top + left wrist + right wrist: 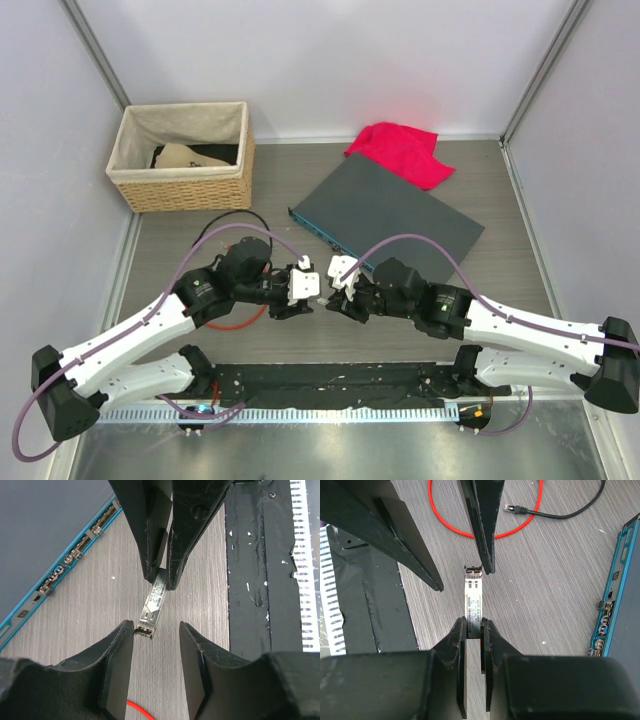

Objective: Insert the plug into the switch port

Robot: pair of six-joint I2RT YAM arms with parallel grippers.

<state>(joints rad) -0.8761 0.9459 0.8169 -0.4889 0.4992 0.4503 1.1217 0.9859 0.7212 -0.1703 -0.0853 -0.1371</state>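
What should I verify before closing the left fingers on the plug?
1. Right fingers shut on the small silver metal plug: ok.
2. Plug's free end between the left fingers: ok.
3. Plug centred there: not ok, it sits near one finger.
4. Teal-blue port row on the flat dark-grey box unobstructed: ok.
5. Red cable loop clear of the plug: ok.
6. Which port is free: cannot tell.

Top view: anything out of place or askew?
The switch lies skewed, diagonal to the table edges, and a crumpled red cloth sits bunched at its far corner. No spills or damage visible.
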